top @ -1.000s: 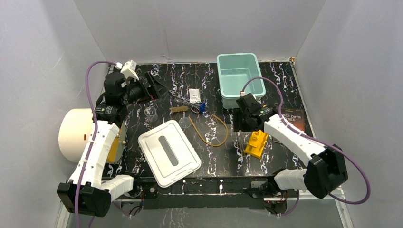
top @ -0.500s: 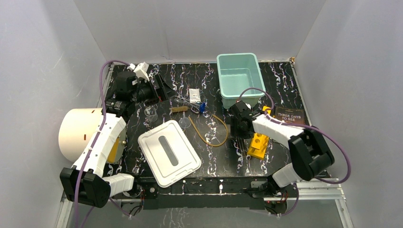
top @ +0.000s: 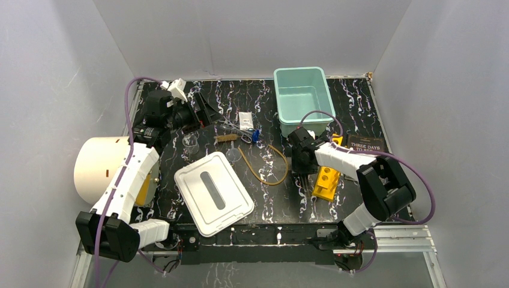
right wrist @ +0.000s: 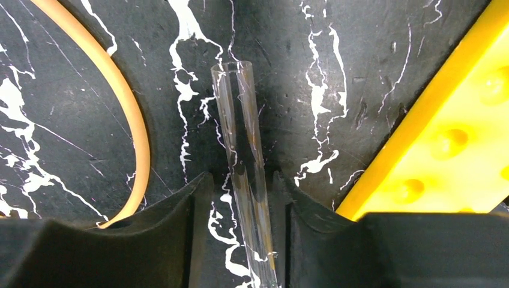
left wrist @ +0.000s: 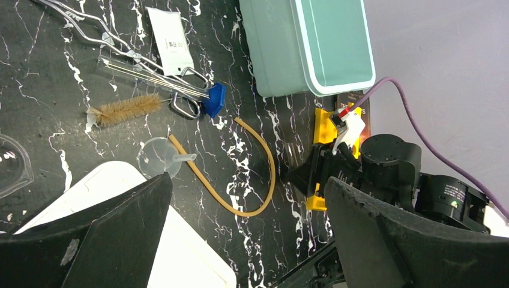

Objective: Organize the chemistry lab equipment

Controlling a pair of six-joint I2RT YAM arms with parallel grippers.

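Descent over the last second brings the right gripper (right wrist: 240,180) onto the counter (right wrist: 360,72), jaws apart astride a clear glass tube (right wrist: 239,120) lying between the amber tubing (right wrist: 129,120) and a yellow rack (right wrist: 444,138). A pickup looks imminent. The left gripper (left wrist: 246,183) hovers, jaws wide and empty.

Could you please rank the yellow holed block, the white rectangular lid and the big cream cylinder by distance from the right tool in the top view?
1. Yellow holed block: just right of the right tool.
2. White rectangular lid: left of it, mid-table.
3. Big cream cylinder: far left edge.
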